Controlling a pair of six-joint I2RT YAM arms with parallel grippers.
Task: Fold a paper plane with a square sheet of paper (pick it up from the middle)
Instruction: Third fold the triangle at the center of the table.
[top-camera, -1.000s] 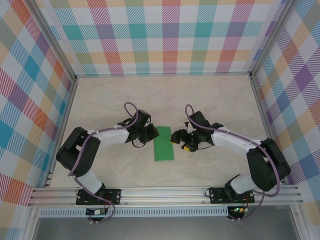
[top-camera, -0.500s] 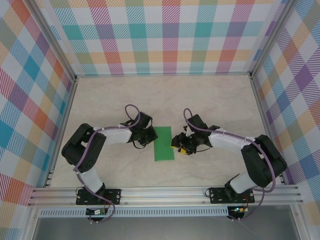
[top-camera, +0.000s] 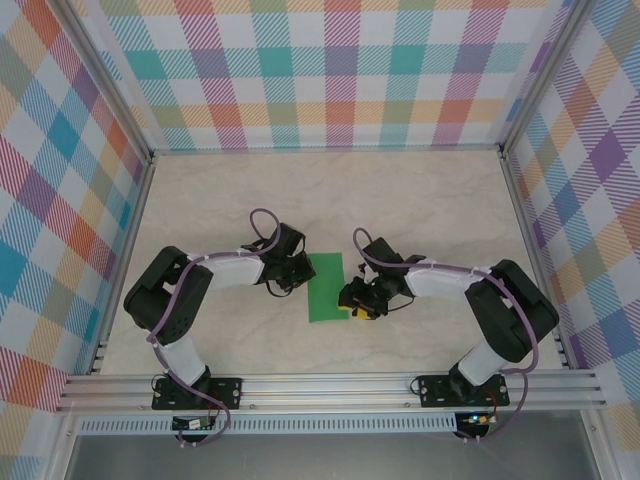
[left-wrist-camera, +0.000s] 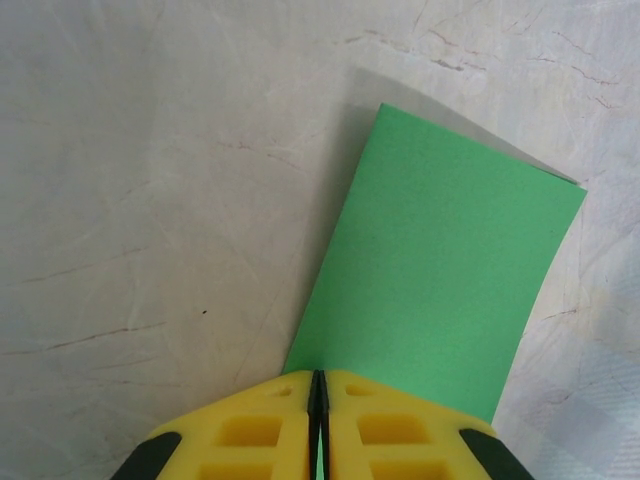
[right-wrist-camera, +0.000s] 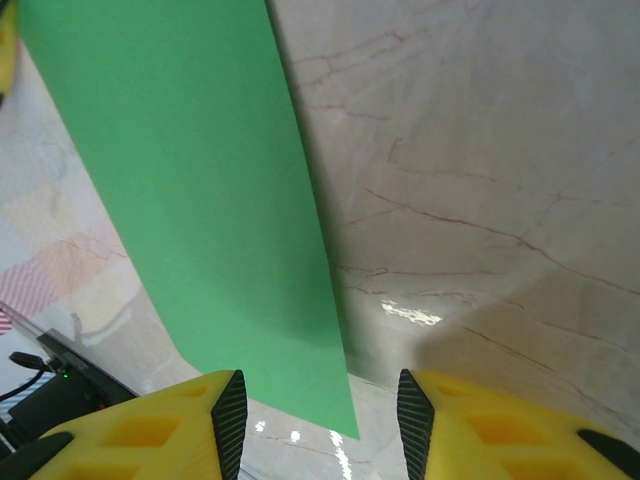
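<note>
- Since a second ago my right pincer (right-wrist-camera: 318, 388) has come closer to the green paper (top-camera: 327, 287), and its jaws have narrowed; the paper itself has not moved.
- The paper lies flat on the table (top-camera: 420, 200) as a rectangle, between my two pincers.
- My left pincer (left-wrist-camera: 318, 382) is closed, its pads pressed together at the paper's left edge; I cannot tell if it pinches the paper.
- My right pincer stands partly open, with a corner of the paper in the gap between its fingers.
</note>
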